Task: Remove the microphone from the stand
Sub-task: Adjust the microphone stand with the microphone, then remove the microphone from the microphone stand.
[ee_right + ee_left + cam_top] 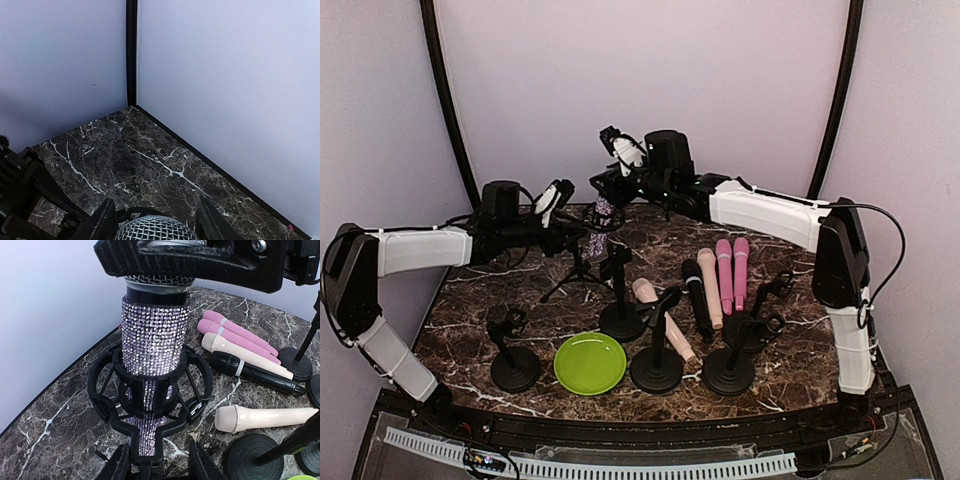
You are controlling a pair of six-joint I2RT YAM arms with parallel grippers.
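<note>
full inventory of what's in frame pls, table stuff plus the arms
rhinestone microphone: 1, sparkly lilac-silver, upright in the shock mount
shock mount: 1, black, on the tripod stand
tripod stand: 1, black, back of the table
round-base stands: 5 as far as I can count, black, clips empty, front half
pink microphones: 2, pink, lying side by side, right of centre
beige microphones: 2, beige, one beside the pink pair, one among the stands
black microphone: 1, black, lying between the beige ones
plate: 1, green, front centre
table: 1, dark marble
left gripper: 1, black, straddling the mount's foot, grip unclear
right gripper: 1, black, clamped on the microphone's grille
</note>
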